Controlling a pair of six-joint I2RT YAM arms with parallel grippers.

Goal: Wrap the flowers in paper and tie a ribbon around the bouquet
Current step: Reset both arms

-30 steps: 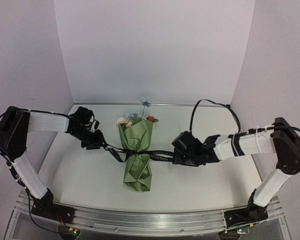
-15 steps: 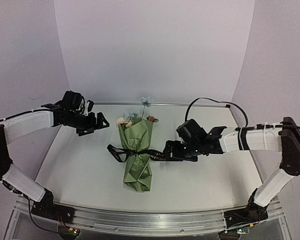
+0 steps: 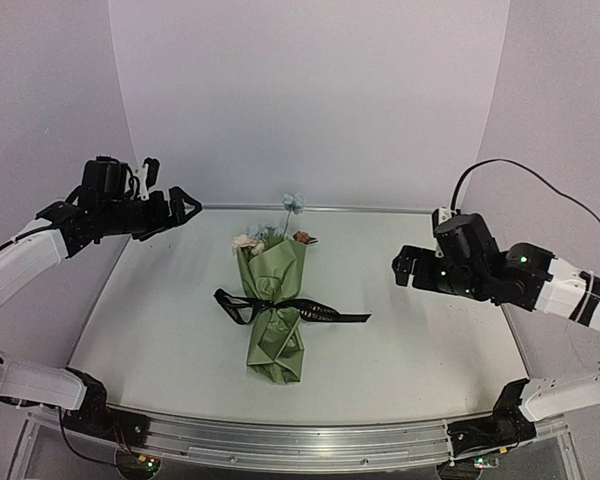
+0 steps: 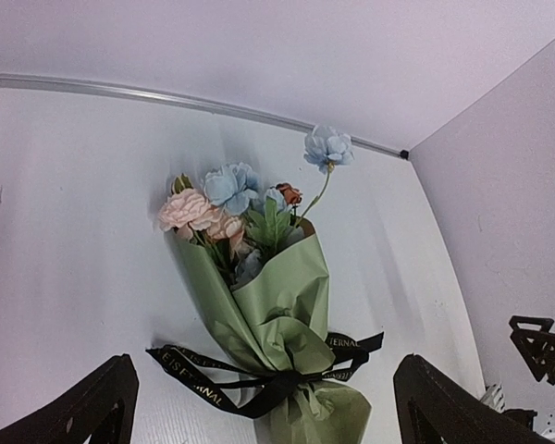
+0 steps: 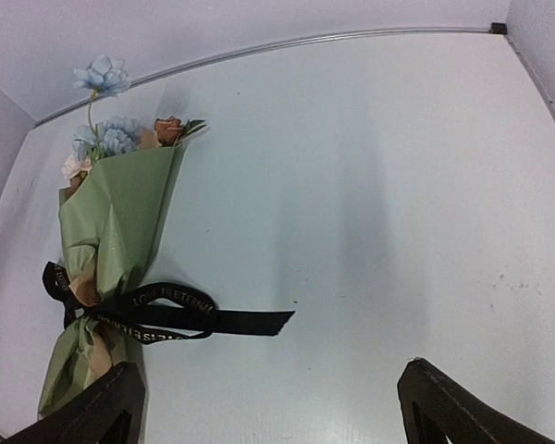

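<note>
The bouquet (image 3: 275, 300) lies in the middle of the table, an olive-green paper (image 4: 287, 296) cone with pale blue, cream and pinkish flowers (image 3: 270, 238) showing at its far end. A black lettered ribbon (image 3: 320, 312) is tied around its narrow waist, with a loop on the left and a loose tail on the right. My left gripper (image 3: 177, 190) hangs open, high above the table's left side. Over the right side my right gripper (image 3: 418, 245) is also raised and open. Neither touches anything. The ribbon (image 5: 166, 310) tail lies flat on the table.
The white table (image 3: 430, 350) ends in a metal rail (image 3: 380, 209) at the back, with pale walls close on the left, rear and right. The arm bases stand at the near edge.
Both grippers have opened, let go of the ribbon ends and risen up and outward, away from the bouquet. The ribbon ends now lie slack on the table.
</note>
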